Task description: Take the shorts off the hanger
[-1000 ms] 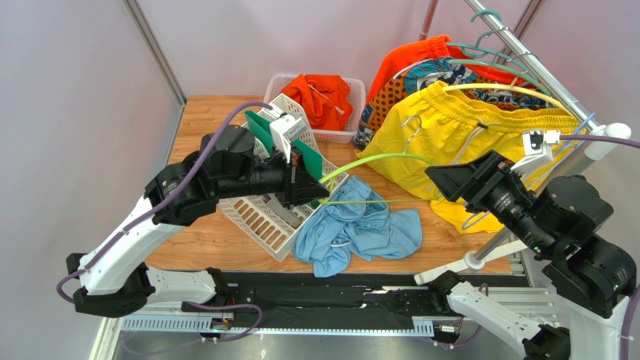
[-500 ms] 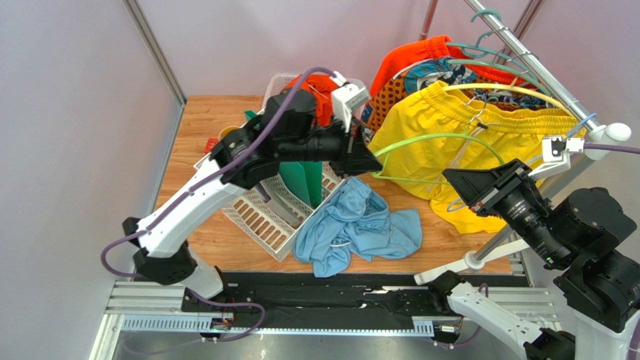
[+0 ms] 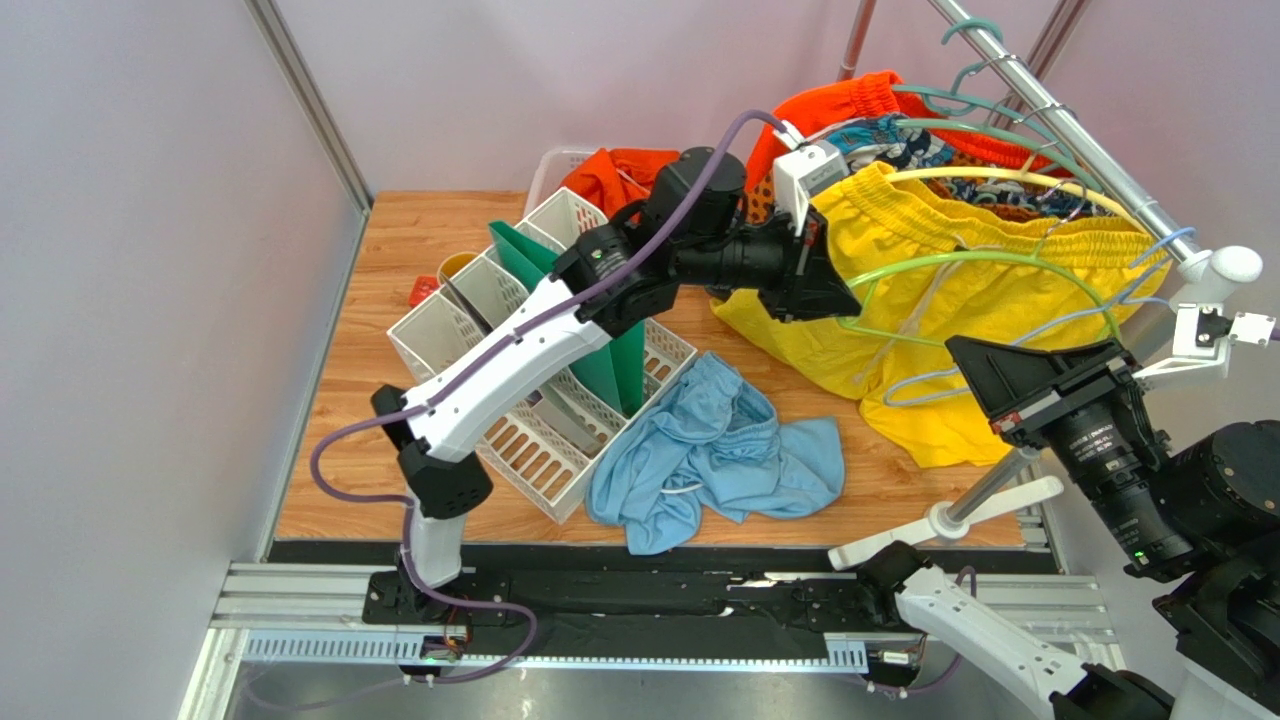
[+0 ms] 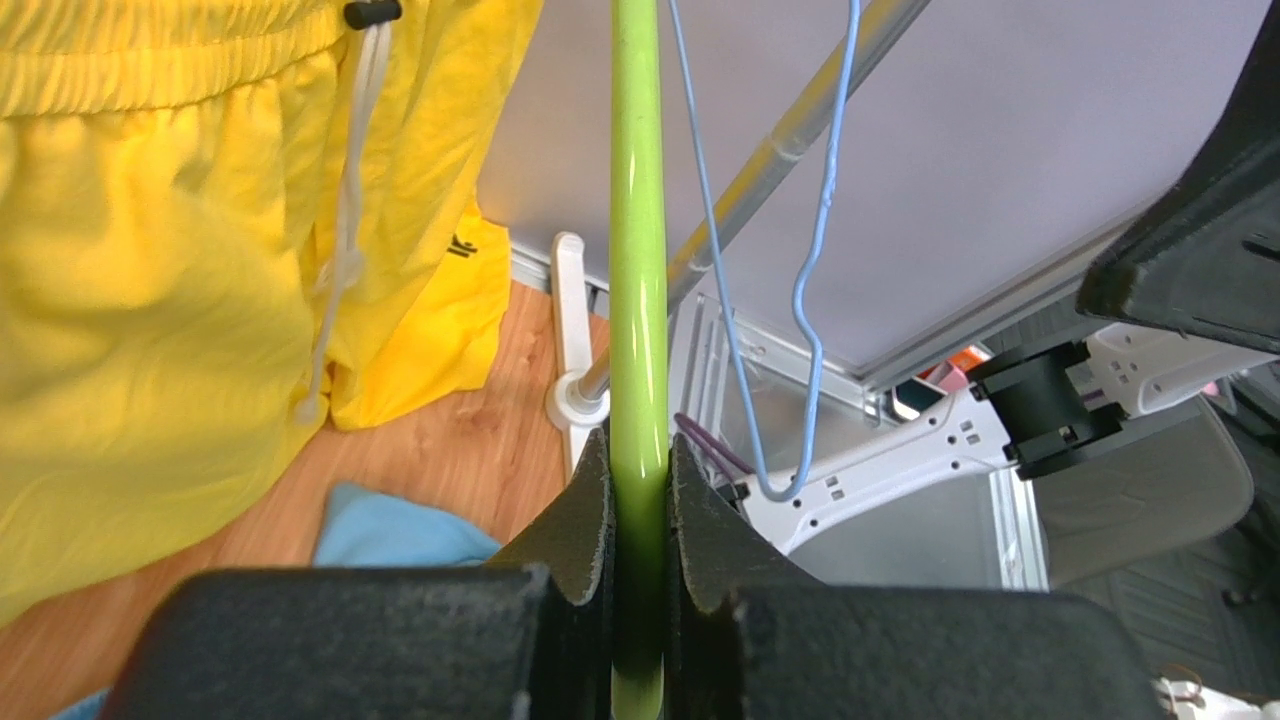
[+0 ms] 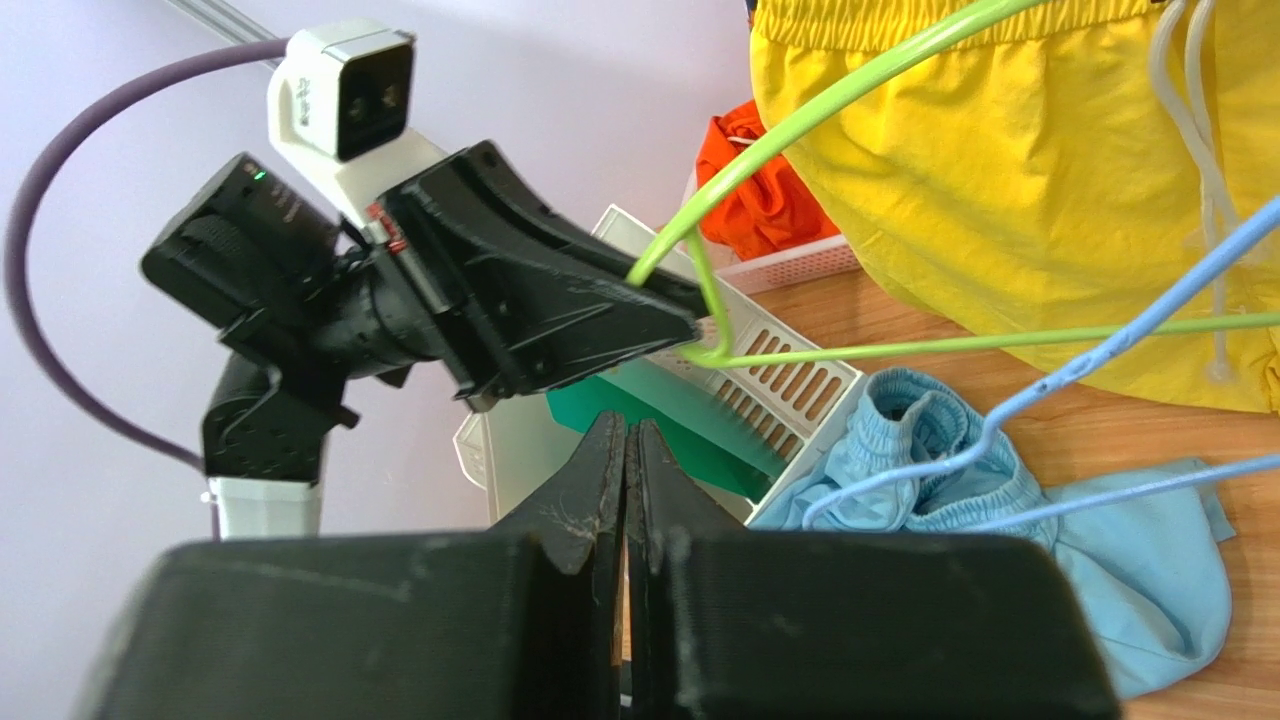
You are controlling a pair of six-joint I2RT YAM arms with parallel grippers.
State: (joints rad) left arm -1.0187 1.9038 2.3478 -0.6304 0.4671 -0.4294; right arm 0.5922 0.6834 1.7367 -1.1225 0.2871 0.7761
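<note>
Hanger-return step, as I read it. Both task pairs look done. The light blue shorts (image 3: 714, 450) lie in a heap on the table (image 3: 413, 225), free of any hanger and touching the white divider basket (image 3: 526, 435). The orange shorts (image 5: 747, 188) sit in the white bin (image 3: 553, 162) at the back.

My left gripper (image 4: 639, 495) is clenched on the bare green hanger (image 4: 637, 225), the rod pinched between the pads, with no cloth on it. The left arm reaches out toward the rack, holding the hanger just in front of the yellow shorts (image 3: 902, 225). My right gripper (image 5: 627, 435) is closed tight on nothing, raised on the right, close beside the hanger.

Next move, my call: lift the green hanger to the rack rail (image 3: 1052, 113), seat it, then release. Its hook is in view at the middle of the hanger, away from the grip, but I'd check orientation first. Snag risks are the blue wire hanger (image 4: 819, 225) hanging just beside the green rod and the yellow pair's drawstring (image 4: 338, 255). The right arm isn't needed unless the hanger swings.
</note>
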